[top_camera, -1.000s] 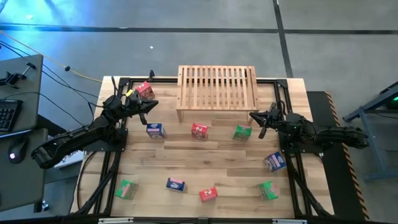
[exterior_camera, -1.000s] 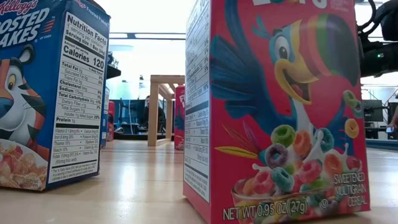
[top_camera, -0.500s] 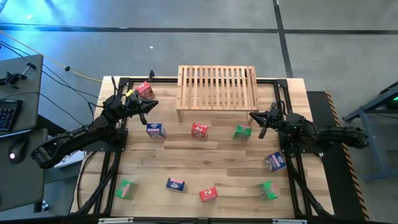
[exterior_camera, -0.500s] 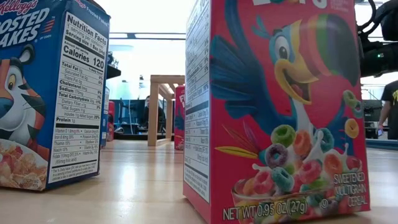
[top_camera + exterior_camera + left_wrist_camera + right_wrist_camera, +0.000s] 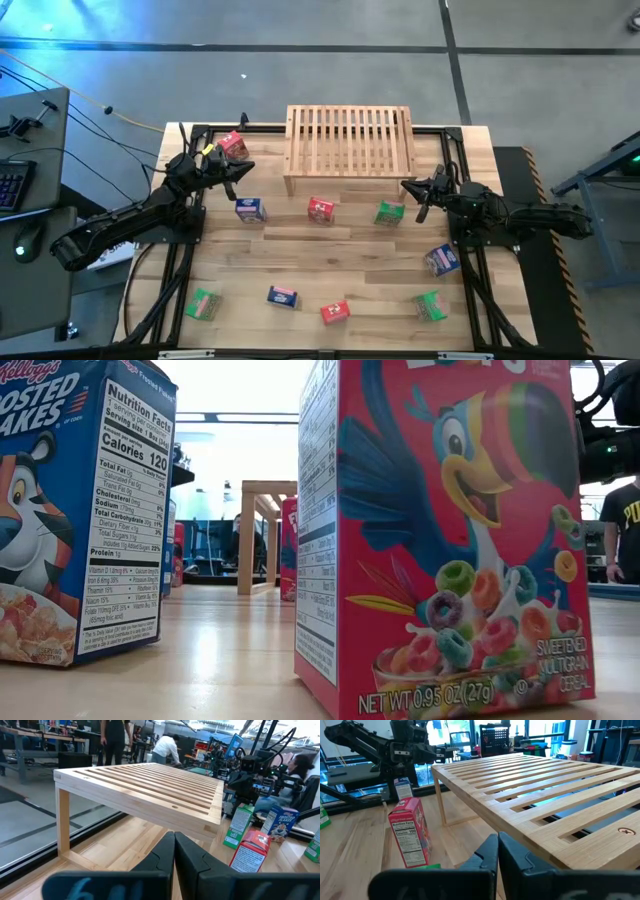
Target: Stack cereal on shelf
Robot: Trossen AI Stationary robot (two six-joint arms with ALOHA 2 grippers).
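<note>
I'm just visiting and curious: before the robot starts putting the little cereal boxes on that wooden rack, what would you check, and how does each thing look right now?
1. Top of the shelf free of boxes: ok.
2. Left hand empty, fingers shut: ok, but must open to grab.
3. Right hand empty, fingers shut: ok, same note.
4. Box near each hand: ok; blue-and-white box by the left, green box by the right.
5. Red box in front of the shelf standing upright: ok.
6. Person beyond the table keeping clear: ok.

Keyboard, mouse on side desk; person in background.
</note>
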